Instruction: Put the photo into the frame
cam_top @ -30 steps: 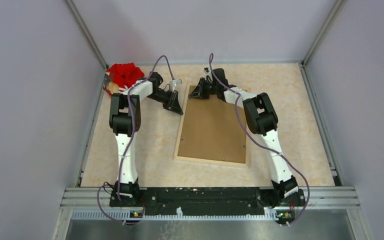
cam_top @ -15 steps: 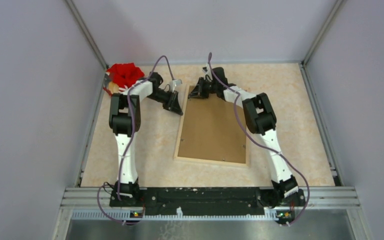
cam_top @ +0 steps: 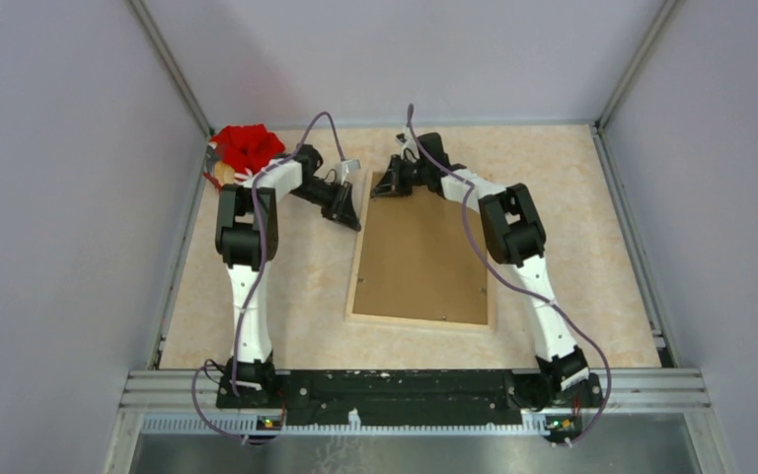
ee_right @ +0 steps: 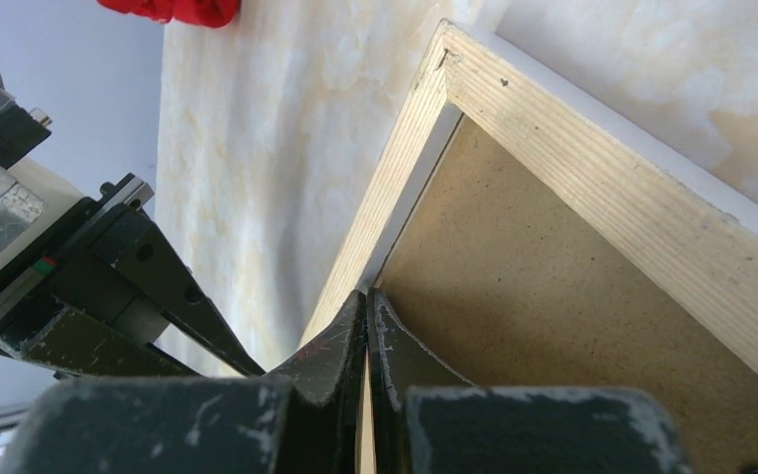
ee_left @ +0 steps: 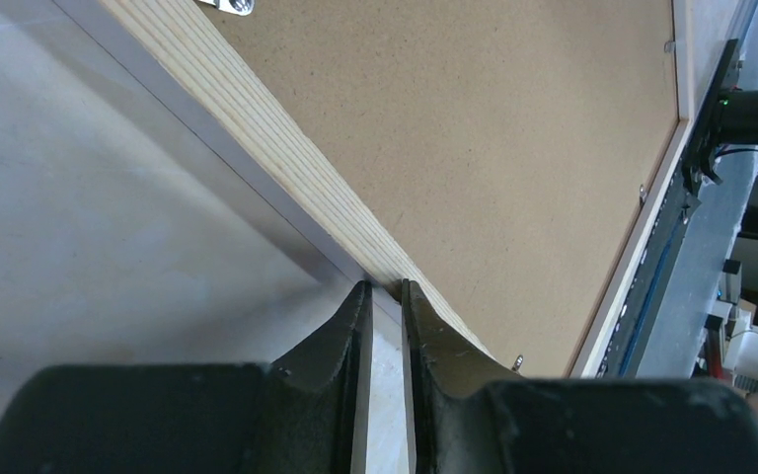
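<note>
The right gripper [ee_right: 365,294], pressed together, is touching the brown backing board [cam_top: 422,259] at the upper-left corner of the frame [cam_top: 358,247]; the left gripper [ee_left: 385,288], barely parted, is meeting the left rail, grip unclear.

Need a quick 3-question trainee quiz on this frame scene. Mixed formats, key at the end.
1. True or false: the frame lies back up, with the backing board showing.
2. Where is the red object? A) at the far-left corner of the table. B) on the backing board. C) in the right gripper.
3. Fill in: the right gripper, near the frame's far-left corner, has its jaws ___.
Key: 1 true; 2 A; 3 shut.
</note>
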